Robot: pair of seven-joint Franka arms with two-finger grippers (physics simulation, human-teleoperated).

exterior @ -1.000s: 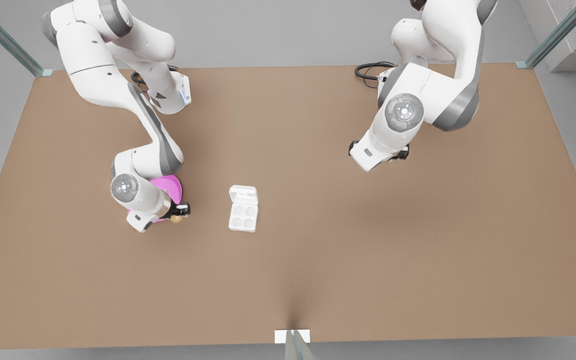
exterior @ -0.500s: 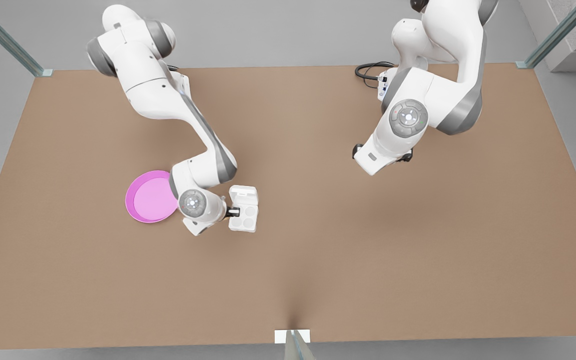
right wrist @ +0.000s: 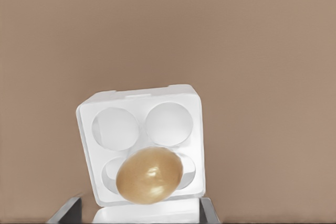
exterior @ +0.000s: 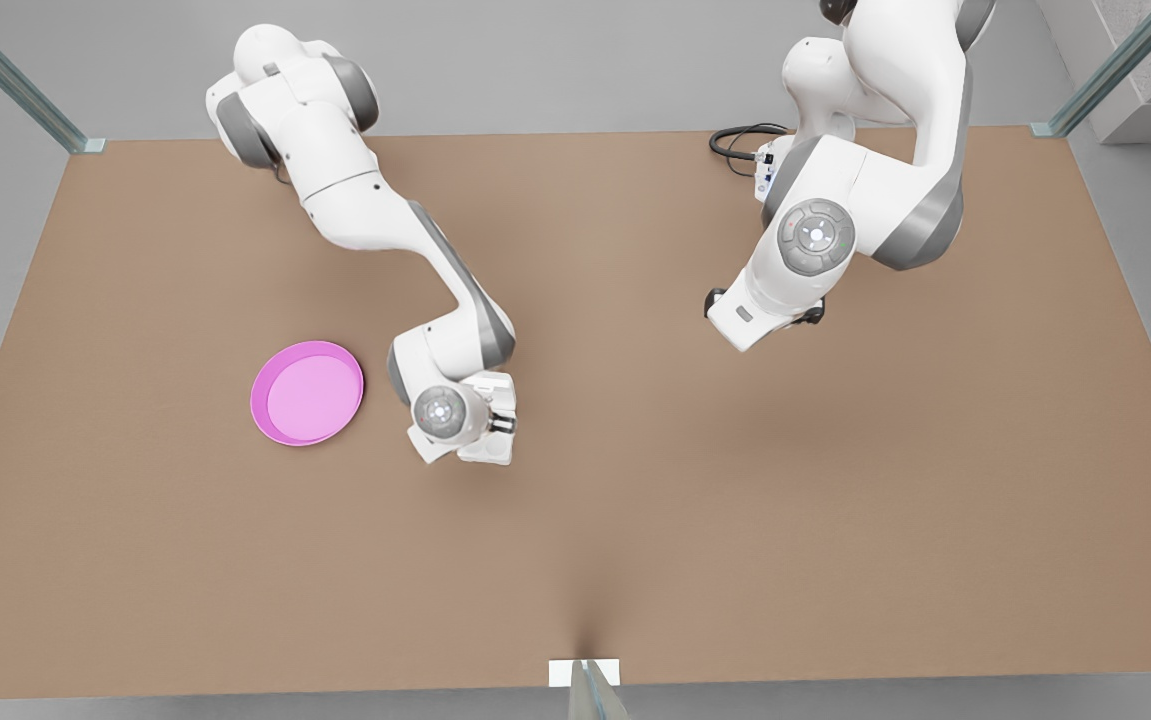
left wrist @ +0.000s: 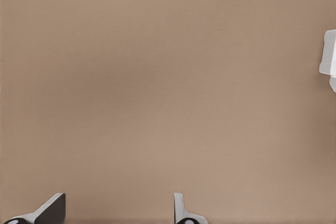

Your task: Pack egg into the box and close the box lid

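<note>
moved: right claw point(exterior: 503, 424) has carried egg point(right wrist: 149, 174) from pink plate point(exterior: 307, 391) to over box point(right wrist: 140, 140) | egg: glossy tan oval, long axis crosswise, released | left claw point(left wrist: 118, 211) spread, waits above counter point(exterior: 635, 500)

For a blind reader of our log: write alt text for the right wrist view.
A tan egg has been let go by the right end effector just above a white four-cup egg box, over the two cups nearest the camera. All four cups look empty, and the box sits on a plain brown table.
</note>
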